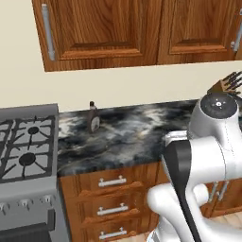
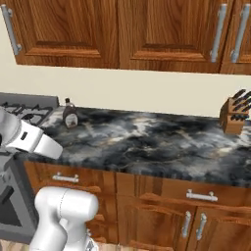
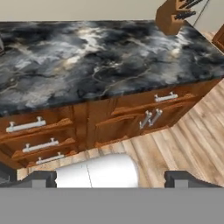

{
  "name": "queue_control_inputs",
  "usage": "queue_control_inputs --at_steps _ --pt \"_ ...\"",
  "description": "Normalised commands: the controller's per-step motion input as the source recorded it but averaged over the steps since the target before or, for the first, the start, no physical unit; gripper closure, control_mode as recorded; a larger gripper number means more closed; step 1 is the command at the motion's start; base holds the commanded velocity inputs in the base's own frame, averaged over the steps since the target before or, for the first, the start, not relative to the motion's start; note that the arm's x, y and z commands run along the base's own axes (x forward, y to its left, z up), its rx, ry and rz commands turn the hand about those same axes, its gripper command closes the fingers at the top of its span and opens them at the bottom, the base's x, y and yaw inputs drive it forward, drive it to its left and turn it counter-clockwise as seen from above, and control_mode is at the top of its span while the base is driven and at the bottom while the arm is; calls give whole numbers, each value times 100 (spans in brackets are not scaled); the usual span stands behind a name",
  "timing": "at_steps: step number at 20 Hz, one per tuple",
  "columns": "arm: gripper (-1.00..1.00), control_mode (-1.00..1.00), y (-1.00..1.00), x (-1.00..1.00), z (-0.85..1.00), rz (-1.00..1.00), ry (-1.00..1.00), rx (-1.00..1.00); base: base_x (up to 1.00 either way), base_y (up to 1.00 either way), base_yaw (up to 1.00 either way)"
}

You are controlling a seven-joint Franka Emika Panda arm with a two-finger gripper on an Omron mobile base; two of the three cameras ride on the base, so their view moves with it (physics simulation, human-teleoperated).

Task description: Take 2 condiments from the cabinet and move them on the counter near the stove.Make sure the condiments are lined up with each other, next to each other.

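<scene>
While the cabinet (image 2: 117, 34) doors are hiding its shelf, I am seeing the gripper (image 3: 111, 177) spread wide — empty — and the dark bottle (image 1: 94, 118) standing on the counter (image 1: 137, 137).

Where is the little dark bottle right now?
The dark bottle stands upright on the marble counter near the back wall, just right of the stove, below the closed cabinet.

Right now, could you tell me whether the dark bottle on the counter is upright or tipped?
Upright: the dark bottle stands on its base, cap up.
</scene>
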Motion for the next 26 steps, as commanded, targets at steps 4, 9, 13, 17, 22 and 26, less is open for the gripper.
queue_control_inputs --at_steps 4,9,13,17,22,26 --pt "-100 100 0 0 0 0 0 0 3 -81 -79" --pt "-100 100 0 0 0 0 0 0 2 -66 -88" --pt "-100 100 0 0 0 0 0 0 6 -75 -85" --pt "-100 100 0 0 0 0 0 0 22 -78 -79" --pt "-100 100 0 0 0 0 0 0 70 -73 -60" --pt "-100 100 0 0 0 0 0 0 100 -14 -21"
